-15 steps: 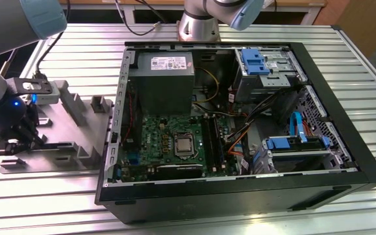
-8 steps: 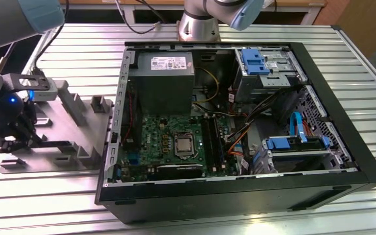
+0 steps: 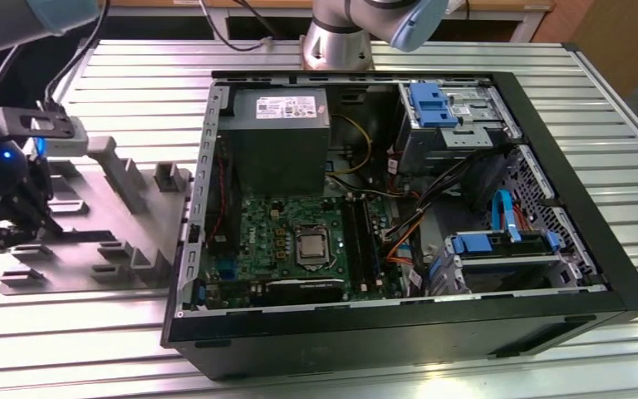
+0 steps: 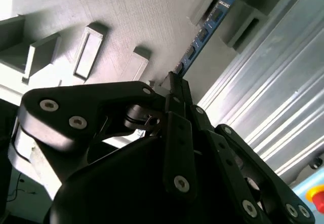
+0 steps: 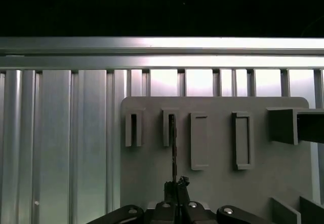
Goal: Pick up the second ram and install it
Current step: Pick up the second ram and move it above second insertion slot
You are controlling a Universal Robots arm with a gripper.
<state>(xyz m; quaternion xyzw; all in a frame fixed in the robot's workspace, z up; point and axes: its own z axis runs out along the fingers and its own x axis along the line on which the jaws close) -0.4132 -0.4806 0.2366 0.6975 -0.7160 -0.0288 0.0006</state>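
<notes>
At the exterior view's left, our gripper (image 3: 14,233) is clenched on one end of the second ram (image 4: 202,34), which is held in the air just above the grey fixture plate (image 5: 147,183). We judge the stick light, stiff and fragile, best pinched flat-faced near its end. The open computer case (image 3: 408,332) sits rightward.

I read the second ram (image 4: 205,31) as blue with dark chips; the fixture plate (image 5: 217,186) beneath is plain grey, and the surrounding table (image 5: 61,143) ribbed silver.
</notes>
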